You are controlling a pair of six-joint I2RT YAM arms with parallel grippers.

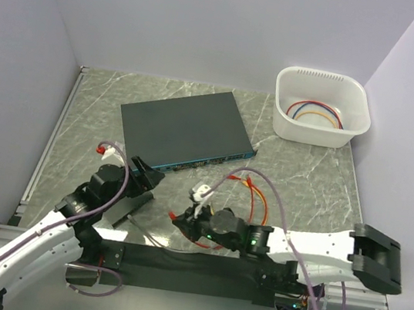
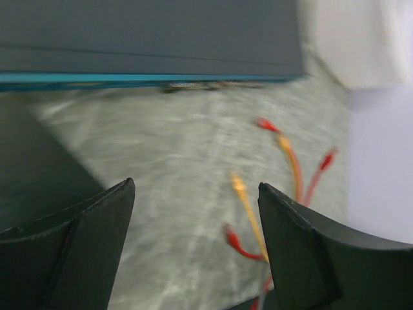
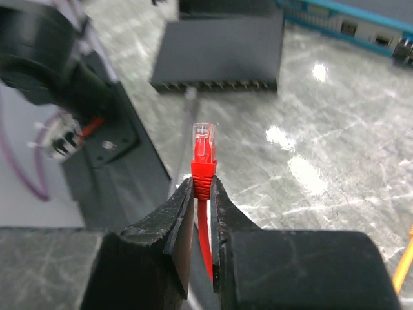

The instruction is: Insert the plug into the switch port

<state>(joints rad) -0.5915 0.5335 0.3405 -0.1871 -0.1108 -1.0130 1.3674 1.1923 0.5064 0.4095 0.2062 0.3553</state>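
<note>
The right wrist view shows the right gripper [image 3: 201, 187] closed on the red, clear-tipped plug [image 3: 203, 152], held upright. The left wrist view shows the left gripper [image 2: 197, 194] spread wide, empty, facing the teal edge of the switch [image 2: 148, 39], mid-table. The table [image 1: 305, 177] is grey-green marble; the walls [image 1: 211, 23] pale lilac.
</note>
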